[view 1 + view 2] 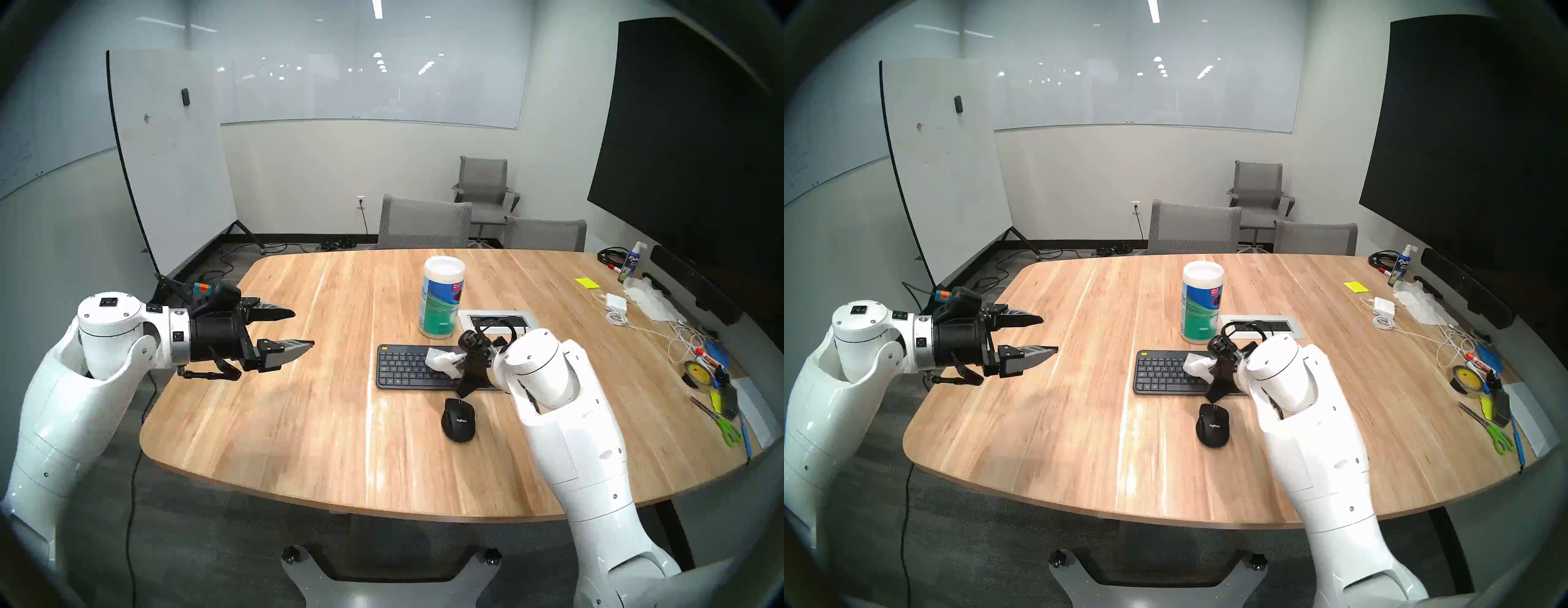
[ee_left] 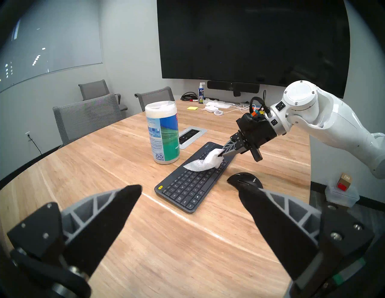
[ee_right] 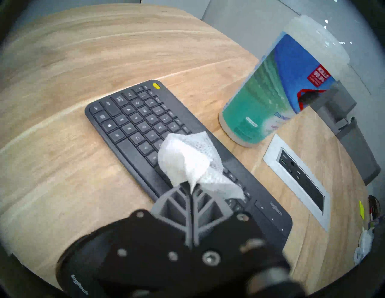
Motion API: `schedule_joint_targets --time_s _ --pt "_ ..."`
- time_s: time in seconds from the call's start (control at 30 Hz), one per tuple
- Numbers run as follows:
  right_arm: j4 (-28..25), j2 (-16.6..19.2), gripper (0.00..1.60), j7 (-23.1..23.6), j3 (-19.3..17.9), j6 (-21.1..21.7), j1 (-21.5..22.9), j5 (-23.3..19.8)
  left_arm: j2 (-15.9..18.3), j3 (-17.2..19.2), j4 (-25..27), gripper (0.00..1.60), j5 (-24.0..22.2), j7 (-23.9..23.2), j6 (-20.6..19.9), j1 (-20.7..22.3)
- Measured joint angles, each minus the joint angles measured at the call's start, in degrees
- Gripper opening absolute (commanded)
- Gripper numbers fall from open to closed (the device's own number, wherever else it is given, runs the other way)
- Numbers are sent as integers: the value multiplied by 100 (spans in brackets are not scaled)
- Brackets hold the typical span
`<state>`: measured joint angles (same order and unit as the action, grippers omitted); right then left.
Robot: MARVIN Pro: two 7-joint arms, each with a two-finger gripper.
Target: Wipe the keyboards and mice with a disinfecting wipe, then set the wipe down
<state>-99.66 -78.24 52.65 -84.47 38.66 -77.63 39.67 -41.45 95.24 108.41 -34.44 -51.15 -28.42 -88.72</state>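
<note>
Head view: canister (image 1: 441,297) just behind keyboard (image 1: 407,369).

Wooden table (image 1: 297,424), keyboard (image 1: 403,373), mouse (image 1: 458,420), canister (image 1: 441,297)

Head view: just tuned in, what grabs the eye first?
The right gripper, shut on a crumpled white wipe, drags it over the slim black keyboard mid-table. A rounded black mouse sits just in front, and a tall white canister with a green-blue label stands behind.
</note>
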Motion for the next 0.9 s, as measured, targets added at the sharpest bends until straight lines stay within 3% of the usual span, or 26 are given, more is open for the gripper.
schedule_joint_targets --time_s 0.37,0.9 --pt "-112 428 0 413 -854 -345 -94 -346 0 2 0 160 0 0 0 0" --pt "320 746 0 643 -1590 -729 93 -622 0 2 0 160 0 0 0 0"
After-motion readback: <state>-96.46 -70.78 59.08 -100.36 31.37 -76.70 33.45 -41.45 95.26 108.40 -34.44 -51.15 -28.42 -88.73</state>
